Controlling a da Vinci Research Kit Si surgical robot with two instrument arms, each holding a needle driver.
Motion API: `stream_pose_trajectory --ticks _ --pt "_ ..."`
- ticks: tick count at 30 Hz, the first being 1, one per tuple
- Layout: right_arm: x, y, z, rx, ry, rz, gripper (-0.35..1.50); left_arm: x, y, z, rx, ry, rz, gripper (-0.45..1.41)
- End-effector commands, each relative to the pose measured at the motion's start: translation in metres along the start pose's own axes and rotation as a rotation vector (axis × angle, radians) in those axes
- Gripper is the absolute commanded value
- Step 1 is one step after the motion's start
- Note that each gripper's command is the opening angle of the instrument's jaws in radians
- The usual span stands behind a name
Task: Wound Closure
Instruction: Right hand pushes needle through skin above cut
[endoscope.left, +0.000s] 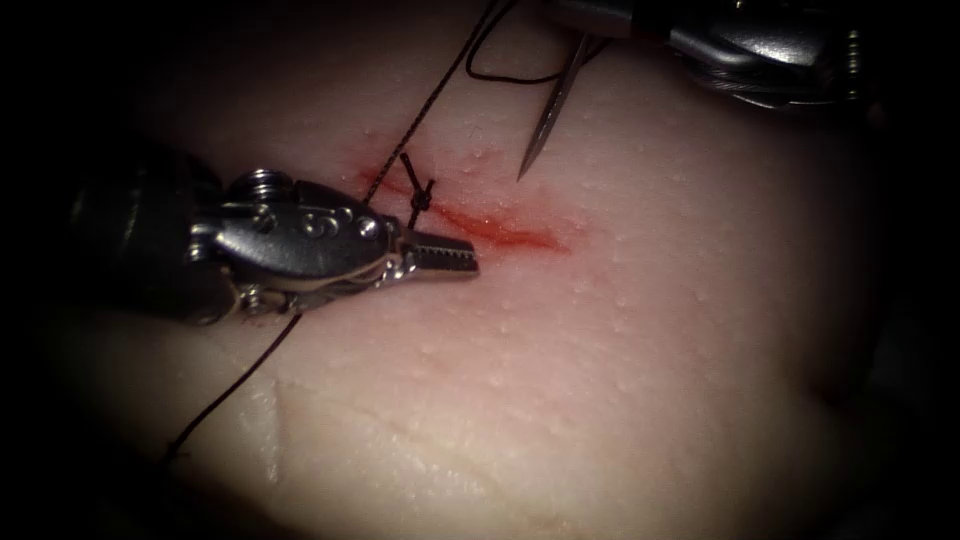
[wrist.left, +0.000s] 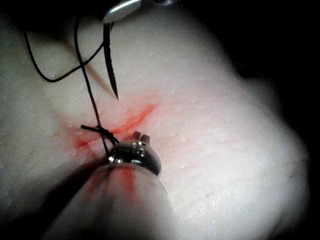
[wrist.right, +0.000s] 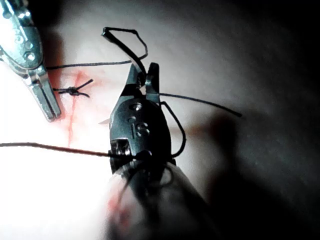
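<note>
The left tool lies low over the tissue, its jaws together and holding nothing, the tip resting just beside the cut, which is stained with red fluid. A tied knot with short ends sits on the cut just above that tip. The right tool hangs well above and to the right of the cut, jaws closed on the needle around its middle. The needle is clear of the tissue, its point aimed down toward the cut. Thread runs from the right tool's side past the knot and under the left tool.
</note>
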Motion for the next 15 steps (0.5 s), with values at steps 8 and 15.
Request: stream_pose_trajectory --ticks 8,15 --pt "-0.0008 -0.0007 0.0007 0.007 -0.004 -0.028 -0.35 -0.0003 0.0006 0.0006 -0.005 -0.002 -0.004 0.04" --pt "-0.0011 -0.0011 0.0013 0.005 -0.010 -0.074 -0.35 0.0000 0.0010 0.0003 -0.008 -0.002 -0.002 0.04"
